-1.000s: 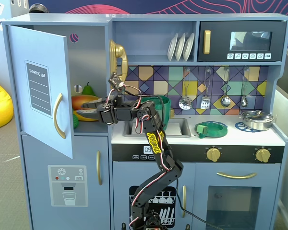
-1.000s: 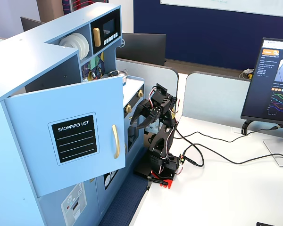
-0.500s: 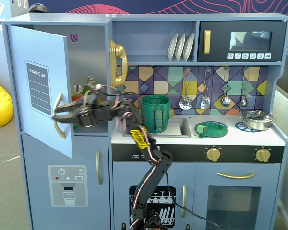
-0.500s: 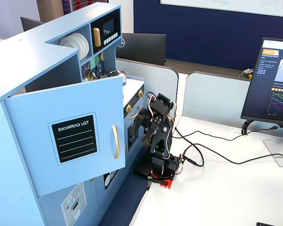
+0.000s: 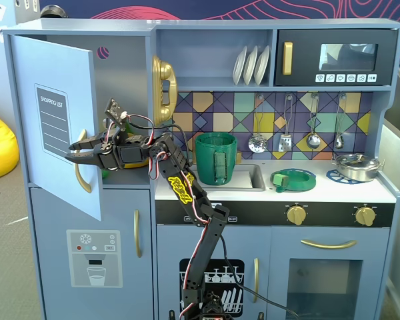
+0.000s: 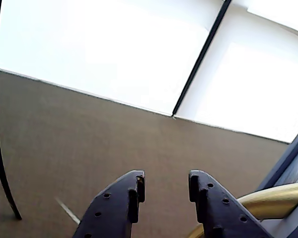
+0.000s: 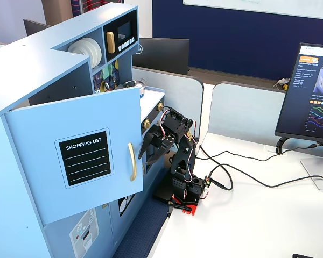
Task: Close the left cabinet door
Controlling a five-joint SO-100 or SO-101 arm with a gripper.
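The left cabinet door (image 5: 53,120) stands well open at the kitchen's upper left. The gripper (image 5: 75,151), jaws apart and empty, reaches past the door's free edge by its gold handle (image 7: 132,161). Best push flat on the outer face, sweeping rightward. The panel reads "SHOPPING LIST".

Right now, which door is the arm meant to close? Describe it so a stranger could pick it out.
On the blue toy kitchen, look at its upper left in a fixed view: the left cabinet door stands swung open. Unlike the dispenser-print door below, it carries a black SHOPPING LIST panel and a curved gold handle.
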